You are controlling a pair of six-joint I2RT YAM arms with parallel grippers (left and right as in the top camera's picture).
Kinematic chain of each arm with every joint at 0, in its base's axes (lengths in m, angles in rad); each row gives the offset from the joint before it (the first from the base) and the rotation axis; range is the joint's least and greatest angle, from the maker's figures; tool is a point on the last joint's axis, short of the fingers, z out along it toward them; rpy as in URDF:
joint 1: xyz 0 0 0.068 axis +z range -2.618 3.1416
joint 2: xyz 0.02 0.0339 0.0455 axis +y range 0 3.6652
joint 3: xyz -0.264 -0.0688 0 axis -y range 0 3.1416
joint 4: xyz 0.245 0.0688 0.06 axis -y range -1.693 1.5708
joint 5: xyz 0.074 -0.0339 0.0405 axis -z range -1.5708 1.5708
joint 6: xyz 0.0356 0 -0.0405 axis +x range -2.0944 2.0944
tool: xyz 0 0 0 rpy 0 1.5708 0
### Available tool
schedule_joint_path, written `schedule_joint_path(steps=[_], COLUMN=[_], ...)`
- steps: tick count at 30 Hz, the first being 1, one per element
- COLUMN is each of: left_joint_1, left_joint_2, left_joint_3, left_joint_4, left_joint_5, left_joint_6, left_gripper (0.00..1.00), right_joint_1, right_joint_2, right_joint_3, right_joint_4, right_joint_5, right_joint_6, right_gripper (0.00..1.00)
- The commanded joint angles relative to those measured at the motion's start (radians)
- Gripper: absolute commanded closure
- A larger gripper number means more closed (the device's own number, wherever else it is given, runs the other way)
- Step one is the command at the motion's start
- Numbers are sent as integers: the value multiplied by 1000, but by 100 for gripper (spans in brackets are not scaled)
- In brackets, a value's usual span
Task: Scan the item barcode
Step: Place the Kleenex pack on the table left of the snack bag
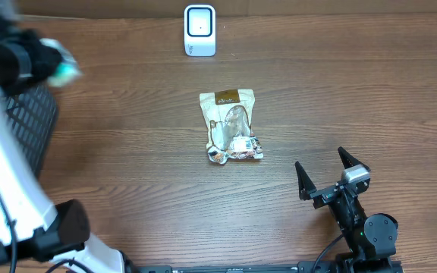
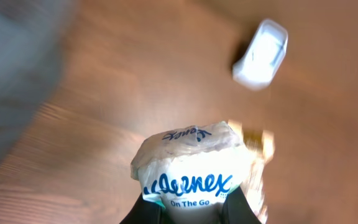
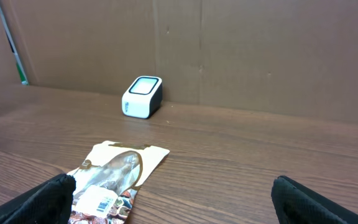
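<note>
Overhead, at the far left, the left gripper (image 1: 51, 64) hangs raised above a black mesh basket (image 1: 29, 121) and shows only as a blur. The left wrist view settles its state: the claw is pinched on the lower end of a tissue pack (image 2: 191, 168), whose printed front faces the camera. No barcode shows on that face. It is probably on the hidden side, turned down toward the table (image 1: 355, 91). That would suit the scanner (image 1: 199, 30), which stands at the far edge with its window facing up. This pack, held in the air at the left and well apart from the scanner, looks like the item in hand.

Further right, a snack pouch (image 1: 231, 125) lies flat mid-table with its white label up. Whether it has been scanned or is waiting cannot be told.

At the near right, the right gripper (image 1: 332, 171) is held above the table with its claw spread wide and empty. It is well apart from the pouch and seems parked clear of the left arm's path.

Counted: one basket, one tissue pack, one scanner, one snack pouch, two grippers.
</note>
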Motion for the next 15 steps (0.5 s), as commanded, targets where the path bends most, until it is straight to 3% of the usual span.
schedule_joint_path(steps=[1, 6, 15], left_joint_1=[-169, -348, -500], left_joint_2=[45, 87, 164], left_joint_3=[-150, -396, -725], left_joint_4=[24, 143, 440], left_joint_5=[-105, -105, -105], left_joint_6=[50, 37, -31], left_gripper=[96, 96, 93], right_joint_1=[4, 4, 4], right_joint_2=[-12, -12, -12], right_joint_3=[-11, -11, -11], right_joint_4=[5, 5, 5], right_joint_5=[8, 8, 8], right_joint_6=[2, 2, 2], right_gripper=[0, 0, 0])
